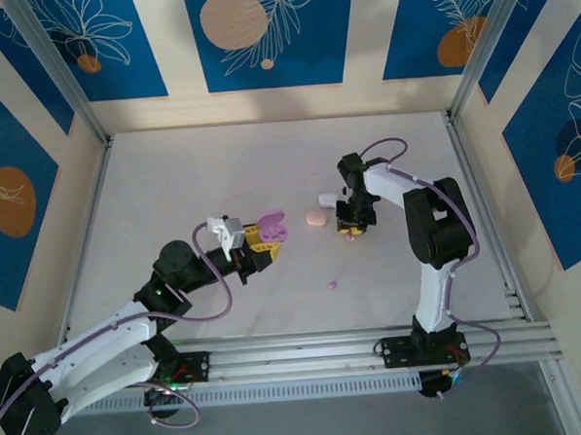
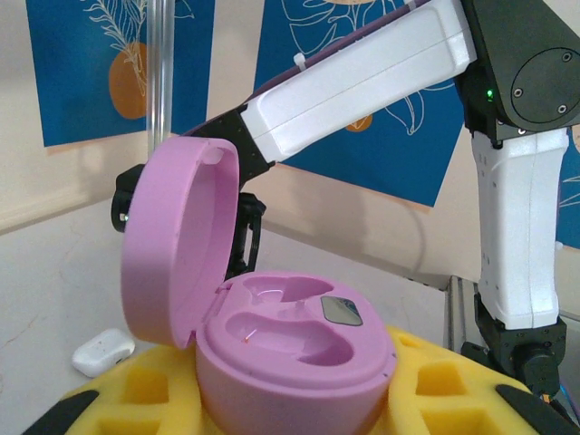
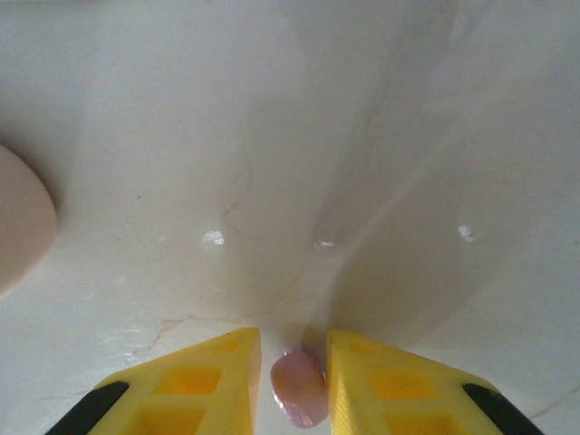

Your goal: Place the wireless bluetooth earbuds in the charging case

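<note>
My left gripper (image 1: 264,240) is shut on the purple charging case (image 1: 271,223), holding its base between the yellow fingers (image 2: 442,388). The case (image 2: 290,335) has its lid (image 2: 179,240) swung up, and both moulded wells are bare. My right gripper (image 1: 351,229) hangs low over the table to the right of the case. In the right wrist view its jaws (image 3: 294,362) stand narrow round a small pale pink earbud (image 3: 299,388), which touches the right finger. A purple earbud (image 1: 332,285) lies loose on the table nearer the arm bases.
A shut pink case (image 1: 316,219) and a white case (image 1: 328,199) lie on the table just left of my right gripper. The white case (image 2: 102,352) is also behind the held case, and the pink case's edge (image 3: 18,227) is at the left. Walls enclose the table.
</note>
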Controlling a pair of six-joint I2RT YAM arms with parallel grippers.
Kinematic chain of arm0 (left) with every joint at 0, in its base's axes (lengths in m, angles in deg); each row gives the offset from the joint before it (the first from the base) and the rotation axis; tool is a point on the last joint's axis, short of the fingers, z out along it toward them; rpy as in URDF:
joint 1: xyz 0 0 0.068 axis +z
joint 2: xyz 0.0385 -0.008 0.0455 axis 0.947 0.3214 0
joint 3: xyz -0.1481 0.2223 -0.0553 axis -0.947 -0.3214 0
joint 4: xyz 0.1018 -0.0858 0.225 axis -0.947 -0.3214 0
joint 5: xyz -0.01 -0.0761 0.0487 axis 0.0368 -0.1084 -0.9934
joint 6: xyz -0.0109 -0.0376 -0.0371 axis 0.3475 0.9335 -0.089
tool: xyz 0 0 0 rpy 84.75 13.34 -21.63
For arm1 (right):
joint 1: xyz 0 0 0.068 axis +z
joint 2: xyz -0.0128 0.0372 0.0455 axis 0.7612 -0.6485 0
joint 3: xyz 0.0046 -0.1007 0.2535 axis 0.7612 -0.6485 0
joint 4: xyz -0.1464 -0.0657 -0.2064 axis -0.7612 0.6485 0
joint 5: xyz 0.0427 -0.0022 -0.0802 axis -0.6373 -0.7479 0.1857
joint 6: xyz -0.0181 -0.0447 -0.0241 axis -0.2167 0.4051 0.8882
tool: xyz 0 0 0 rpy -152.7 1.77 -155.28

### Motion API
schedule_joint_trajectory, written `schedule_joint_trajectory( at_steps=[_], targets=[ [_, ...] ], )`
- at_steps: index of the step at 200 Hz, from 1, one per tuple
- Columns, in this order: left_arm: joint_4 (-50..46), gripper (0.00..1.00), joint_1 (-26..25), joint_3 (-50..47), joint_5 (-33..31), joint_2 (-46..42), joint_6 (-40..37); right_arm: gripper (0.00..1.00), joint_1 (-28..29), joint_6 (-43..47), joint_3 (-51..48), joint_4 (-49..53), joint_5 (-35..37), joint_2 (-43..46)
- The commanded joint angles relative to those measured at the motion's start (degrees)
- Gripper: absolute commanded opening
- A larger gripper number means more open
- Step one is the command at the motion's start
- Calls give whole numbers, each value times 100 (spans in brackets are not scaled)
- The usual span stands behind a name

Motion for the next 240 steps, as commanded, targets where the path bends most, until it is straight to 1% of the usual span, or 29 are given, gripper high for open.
schedule_joint_trajectory(
  at_steps=[1,54,72,100,148,164,193,240],
  targets=[
    [28,23,-60,124,-53,-90,64,26,59,136,127,229,13,-137],
    [19,23,-60,133,-54,-99,78,25,75,155,162,369,93,-169],
    [12,23,-58,133,-51,-100,75,28,93,150,178,447,92,-132],
    [6,23,-57,142,-61,-91,74,29,130,221,184,484,35,-35],
    [12,23,-60,160,-36,-86,92,25,133,216,180,423,166,-144],
    [-24,23,-56,160,-38,-107,93,24,118,195,189,397,211,-175],
    [-59,23,-57,169,-64,-150,96,29,86,190,220,396,191,-218],
    [-106,23,-64,203,-63,-147,126,30,75,208,280,401,218,-274]
  ],
)
